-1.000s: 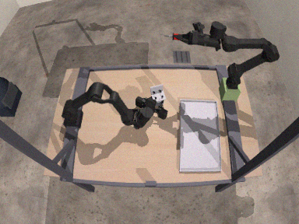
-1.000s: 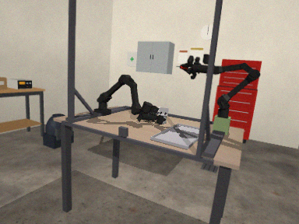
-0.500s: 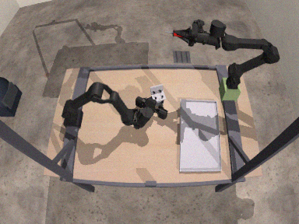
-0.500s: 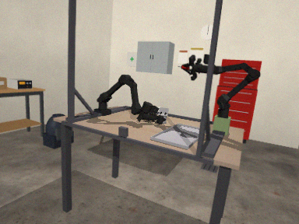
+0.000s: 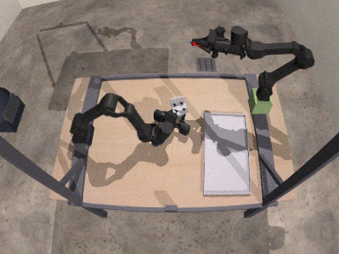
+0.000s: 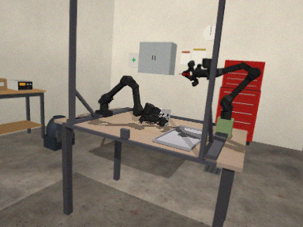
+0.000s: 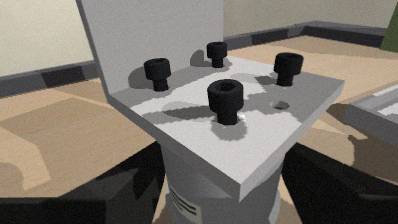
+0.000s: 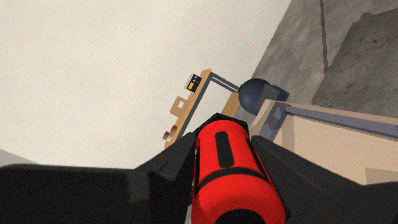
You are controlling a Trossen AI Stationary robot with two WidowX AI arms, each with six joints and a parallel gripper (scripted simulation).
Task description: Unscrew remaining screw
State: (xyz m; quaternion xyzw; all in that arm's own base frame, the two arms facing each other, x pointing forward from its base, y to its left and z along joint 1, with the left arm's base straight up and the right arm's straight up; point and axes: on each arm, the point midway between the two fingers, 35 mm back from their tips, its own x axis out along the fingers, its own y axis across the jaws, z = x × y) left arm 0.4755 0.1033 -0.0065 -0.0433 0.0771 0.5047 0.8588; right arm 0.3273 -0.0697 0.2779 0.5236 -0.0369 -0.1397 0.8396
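Left wrist: left end effector (image 5: 173, 125) (image 6: 153, 119) (image 7: 222, 172) half-open around joint module (image 7: 222, 180); right (image 5: 194, 42) (image 6: 185, 74) (image 8: 222, 130) grips red screwdriver (image 5: 195, 43) (image 6: 185, 74) (image 8: 225, 170); off-axis bit could tip module.

Through my feeds, the bracket (image 5: 177, 100) (image 7: 165, 42) is pale grey and its screws (image 7: 226, 96) black. The joint module (image 7: 192, 175) is grey, with black stripes on a white label (image 7: 185, 205). My tool (image 5: 194, 43) (image 6: 185, 74) (image 8: 225, 150) is red with black markings. I see light-brown grain across the surface (image 5: 132, 194) (image 6: 99, 126) (image 7: 55, 120), and a green block (image 5: 261, 106) (image 6: 224, 126).
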